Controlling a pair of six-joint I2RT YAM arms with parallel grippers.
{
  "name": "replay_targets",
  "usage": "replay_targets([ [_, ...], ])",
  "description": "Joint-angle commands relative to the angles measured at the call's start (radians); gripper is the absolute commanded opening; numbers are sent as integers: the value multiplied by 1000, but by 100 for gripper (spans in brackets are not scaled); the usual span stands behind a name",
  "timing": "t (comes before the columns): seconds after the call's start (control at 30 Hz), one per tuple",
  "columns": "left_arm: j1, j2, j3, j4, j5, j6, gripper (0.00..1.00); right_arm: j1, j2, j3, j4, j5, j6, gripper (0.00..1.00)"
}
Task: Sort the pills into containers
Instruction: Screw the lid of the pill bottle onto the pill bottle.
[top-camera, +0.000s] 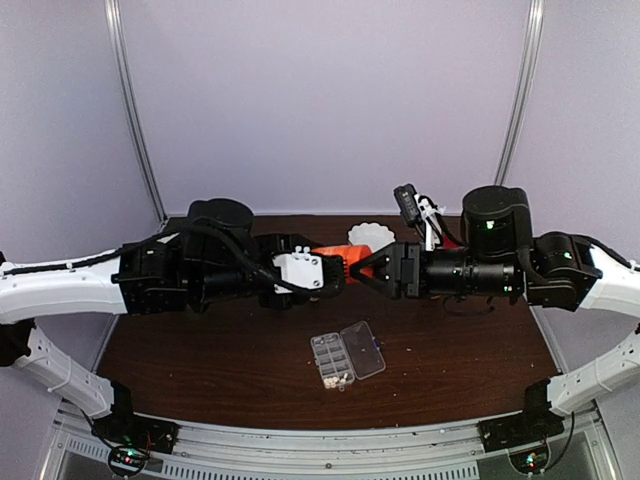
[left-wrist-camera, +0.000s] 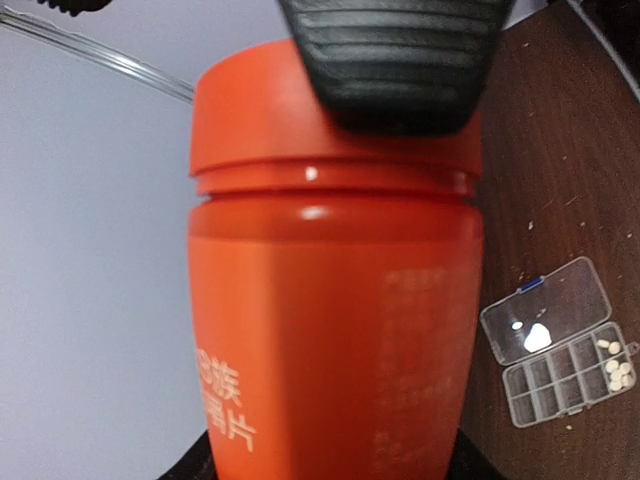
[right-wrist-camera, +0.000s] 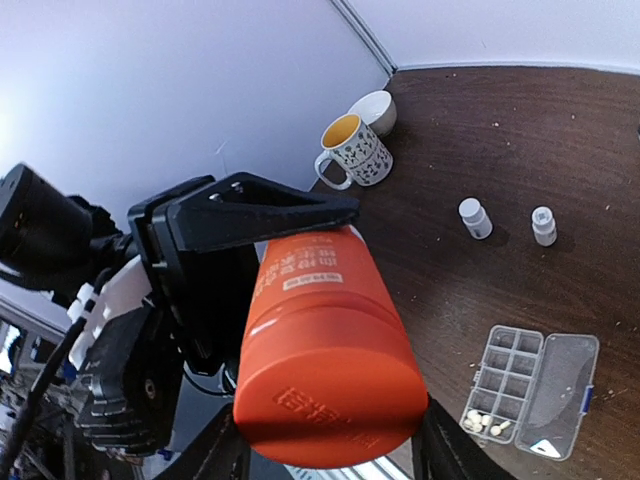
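From above, most of the orange bottle (top-camera: 332, 253) is hidden between my left tool (top-camera: 330, 272), clamped on its body, and my right tool (top-camera: 358, 268), clamped on its cap. It hangs level, cap toward my right. Below, the organiser box (top-camera: 362, 350) lies flat on the tabletop (top-camera: 200, 350), toward the front edge, its long axis running near-to-far and its lid open rightward. The pills (top-camera: 336, 380) cluster in its nearest cells, too small to count.
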Motion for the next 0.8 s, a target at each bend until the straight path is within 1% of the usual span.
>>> replay_targets([
  [0.0, -15, 7, 22, 280, -332, 161, 0, -12, -20, -93, 205, -92, 336, 0],
  [0.1, -27, 7, 2, 328, -389, 214, 0, -33, -39, -148, 271, -101, 412, 0],
  [0.23, -34, -7, -19, 328, -370, 219, 0, -83, -74, -248, 439, -168, 521, 0],
  [0.27, -34, -14, -20, 299, -341, 196, 0, -97, -80, -257, 458, -184, 526, 4],
  [0.3, -33, -21, -20, 262, -283, 159, 0, -104, -87, -252, 444, -187, 500, 15],
  [0.37, -16, -37, -15, 175, -180, 76, 0, -107, -95, -205, 355, -182, 386, 42],
  [0.43, 10, -44, 1, 81, -95, -15, 0, -105, -105, -165, 278, -198, 252, 56],
  [0.47, 25, -48, 8, 40, -56, -60, 0, -105, -117, -156, 246, -201, 183, 62],
  [0.53, 56, -58, 18, -31, 35, -144, 0, -104, -152, -162, 205, -203, 23, 66],
  [0.6, 97, -70, 29, -85, 169, -228, 0, -108, -186, -171, 158, -168, -138, 70],
  [0.7, 143, -61, 61, -167, 370, -329, 0, -108, -214, -162, 88, -163, -417, 74],
  [0.73, 149, -53, 78, -197, 423, -350, 0, -107, -214, -156, 71, -186, -505, 83],
  [0.77, 157, -45, 93, -231, 474, -371, 0, -103, -210, -148, 56, -238, -609, 87],
])
